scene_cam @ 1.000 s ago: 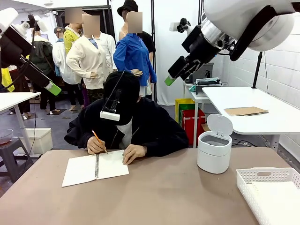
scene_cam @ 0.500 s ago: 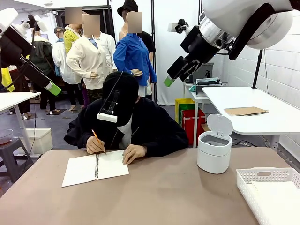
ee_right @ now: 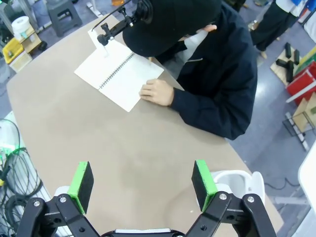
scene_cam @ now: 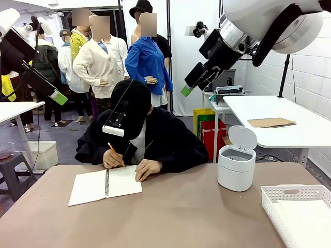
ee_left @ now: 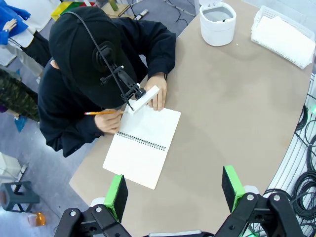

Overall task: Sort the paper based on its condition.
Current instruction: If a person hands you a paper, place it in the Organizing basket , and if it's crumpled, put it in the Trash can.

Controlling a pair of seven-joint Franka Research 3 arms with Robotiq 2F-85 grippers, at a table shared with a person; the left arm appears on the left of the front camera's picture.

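Flat white paper [scene_cam: 306, 213] lies in the white basket [scene_cam: 295, 191] at the table's front right; it is also at the top right of the left wrist view as paper [ee_left: 279, 33]. A person in black writes with a pencil [scene_cam: 112, 149] in an open spiral notebook [scene_cam: 105, 185]. My left gripper [ee_left: 174, 190] hangs high over the table's near left, open and empty, and shows at upper left in the front view [scene_cam: 58, 96]. My right gripper [ee_right: 142, 183] is also open and empty, raised above the table on the right [scene_cam: 188, 88].
A white lidded bin [scene_cam: 236, 165] with its lid up stands on the table to the right of the person. The brown tabletop [scene_cam: 176, 217] is bare between notebook and basket. A brown cardboard sheet [scene_cam: 271, 122] lies on another table behind.
The person's head has shifted slightly to the left and the pencil hand slightly to the right over the notebook. Both arms have stayed still.
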